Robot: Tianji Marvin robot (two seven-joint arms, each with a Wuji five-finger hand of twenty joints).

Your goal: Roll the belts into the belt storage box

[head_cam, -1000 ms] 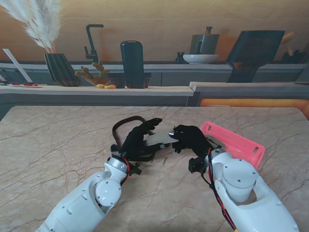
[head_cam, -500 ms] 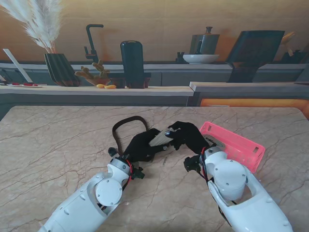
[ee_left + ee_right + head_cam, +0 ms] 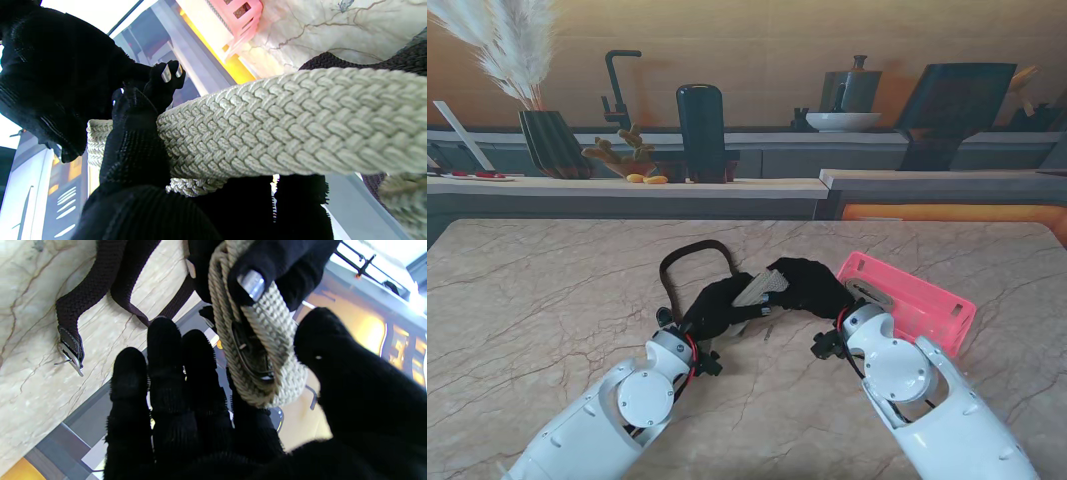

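A beige woven belt [image 3: 760, 288], partly rolled into a coil [image 3: 263, 340], is held up off the table between my two black-gloved hands. My left hand [image 3: 717, 305] is shut on it, with a finger [image 3: 133, 140] wrapped over the weave [image 3: 283, 126]. My right hand [image 3: 805, 284] grips the coil from the other side, its thumb on one flank and its fingers [image 3: 173, 390] on the other. A dark brown belt [image 3: 692, 252] lies looped on the table beyond my left hand, its buckle [image 3: 70, 350] resting on the marble. The pink storage box [image 3: 907, 298] stands just right of my right hand.
The marble table [image 3: 537, 300] stretches out to both sides. Behind its far edge a counter holds a vase of pampas grass [image 3: 552, 140], a dark canister [image 3: 700, 130] and a bowl [image 3: 842, 121].
My right hand has moved left and closed in against my left hand. The beige roll now sits tighter between the two hands, and both forearms have shifted slightly left.
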